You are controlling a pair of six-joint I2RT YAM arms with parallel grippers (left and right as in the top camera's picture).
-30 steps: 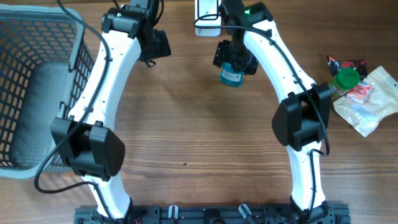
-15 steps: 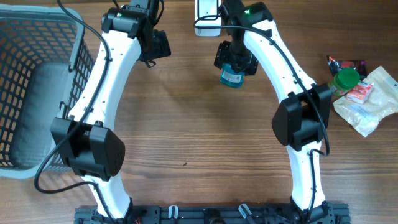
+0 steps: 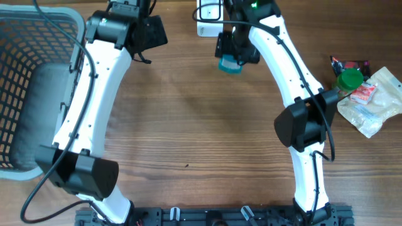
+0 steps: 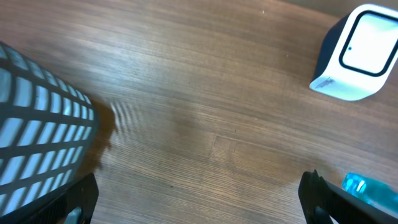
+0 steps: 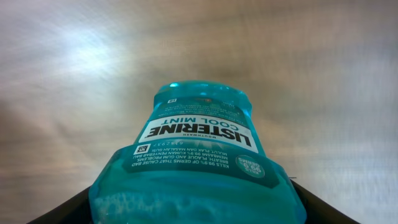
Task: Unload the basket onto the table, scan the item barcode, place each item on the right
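Right gripper (image 3: 235, 51), clamped on the bottle (image 3: 228, 64), has carried it closer to the scanner (image 3: 209, 14). The bottle now hangs just beside it, so a barcode read looks close. Left gripper (image 3: 149, 31), fingers apart and empty, has risen, still left of the scanner.

1. The mouthwash bottle (image 5: 196, 168) is translucent teal, its label darker teal with white lettering.
2. The scanner (image 4: 357, 53) is white with a dark blue-grey side.
3. The basket (image 3: 19, 37) is grey, a square-grid mesh.
4. The bench (image 3: 188, 125) is brown wood grain.
5. The left arm (image 3: 88, 100) and right arm (image 3: 286, 69) are white with black joints.
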